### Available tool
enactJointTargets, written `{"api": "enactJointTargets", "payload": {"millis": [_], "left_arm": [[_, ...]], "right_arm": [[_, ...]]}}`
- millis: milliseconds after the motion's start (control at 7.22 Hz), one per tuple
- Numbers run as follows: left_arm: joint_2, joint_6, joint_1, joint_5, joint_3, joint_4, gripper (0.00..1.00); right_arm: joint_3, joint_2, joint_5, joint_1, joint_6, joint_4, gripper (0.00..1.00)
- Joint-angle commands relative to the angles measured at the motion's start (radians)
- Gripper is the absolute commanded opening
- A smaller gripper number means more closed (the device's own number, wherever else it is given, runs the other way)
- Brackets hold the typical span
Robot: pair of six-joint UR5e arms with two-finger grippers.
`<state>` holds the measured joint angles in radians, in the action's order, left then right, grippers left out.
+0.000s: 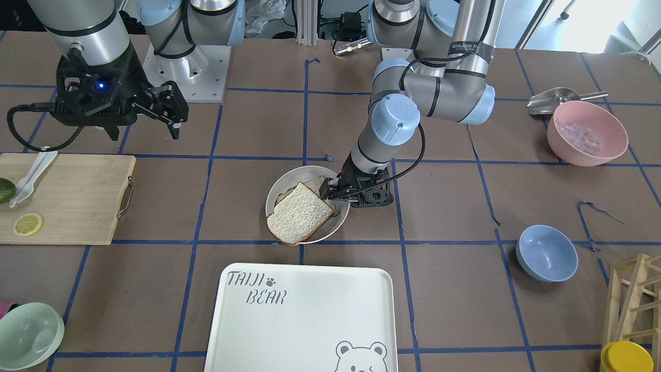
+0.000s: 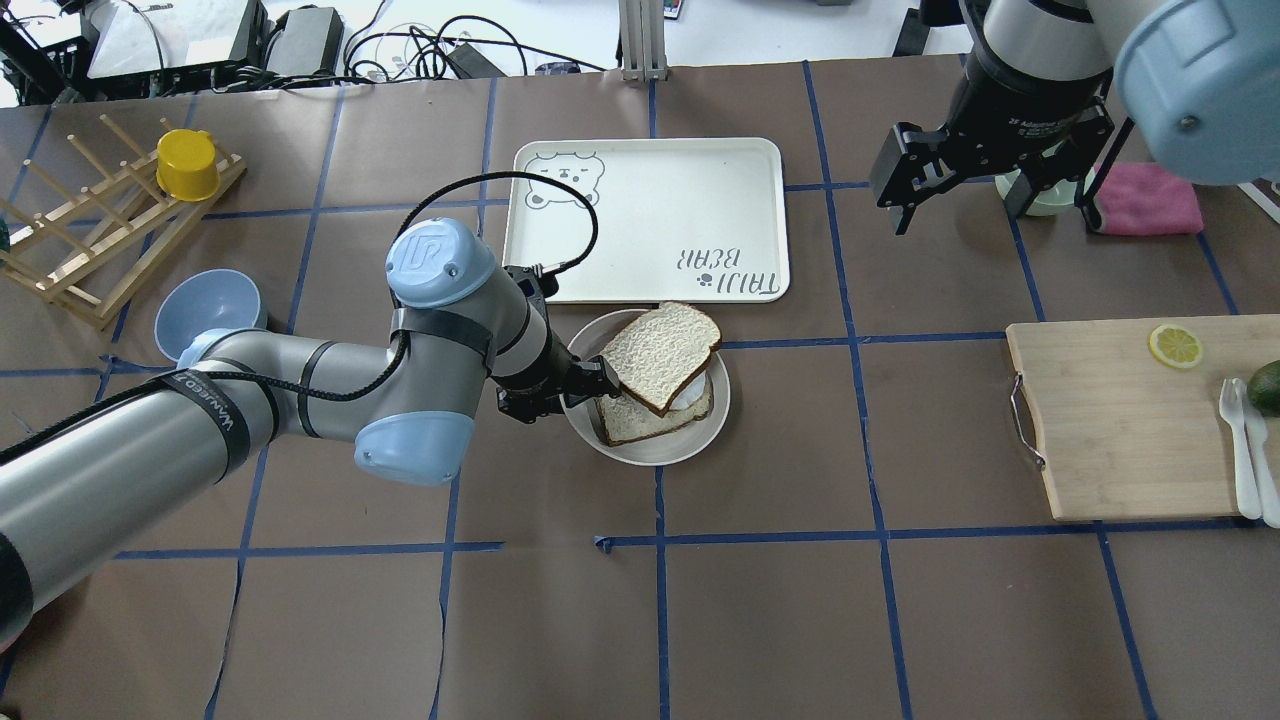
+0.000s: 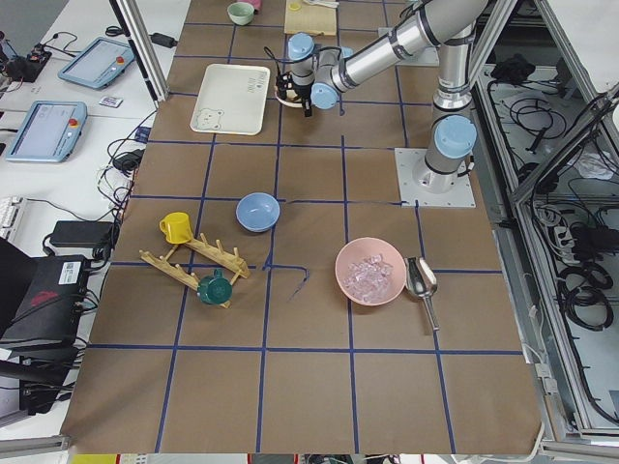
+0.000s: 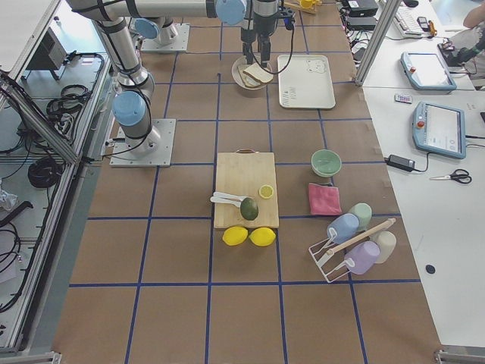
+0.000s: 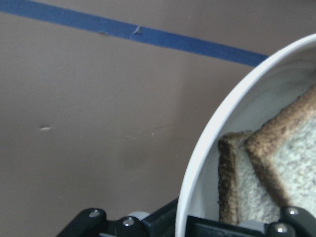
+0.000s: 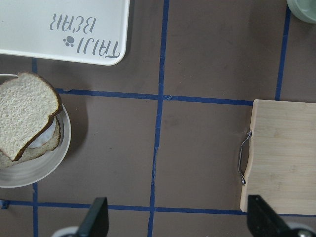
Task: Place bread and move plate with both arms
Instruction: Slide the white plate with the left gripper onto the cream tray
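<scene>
Left gripper, jaws shut, straddles plate rim beside bread; right gripper spread, well apart

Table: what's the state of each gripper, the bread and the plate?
Left gripper: at plate rim, grip unclear.
Right gripper: open, holding nothing, raised.
Bread: tilted atop lower slice, overhanging rim.
Plate: off the tray, carrying both slices.
Pink bowl: holds clear cubes.

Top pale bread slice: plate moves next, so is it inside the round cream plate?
Partly out: bread overhangs plate rim toward the white tray.
</scene>
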<state>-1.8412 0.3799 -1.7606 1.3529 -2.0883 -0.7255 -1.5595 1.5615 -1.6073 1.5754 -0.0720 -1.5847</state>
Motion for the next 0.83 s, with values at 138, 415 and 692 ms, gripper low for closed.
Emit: {"api": "enactJointTargets", "payload": {"millis": [138,415,692], "left_arm": [[0.01,-0.016,0.039,-0.07,-0.038,0.144,0.0],[-0.009,-0.012,0.09,-0.179,0.008,0.135,0.0],[-0.062,-0.012,0.101,-0.185,0.138,0.053,0.0]], "right_arm": [[-0.001,-0.001,0.0,0.0,0.0,-0.003,1.0],[-0.001,-0.001,-0.002,-0.002,0.0,-0.004,1.0],[-0.001,-0.001,-0.002,-0.003,-0.002,-0.004,1.0]]}}
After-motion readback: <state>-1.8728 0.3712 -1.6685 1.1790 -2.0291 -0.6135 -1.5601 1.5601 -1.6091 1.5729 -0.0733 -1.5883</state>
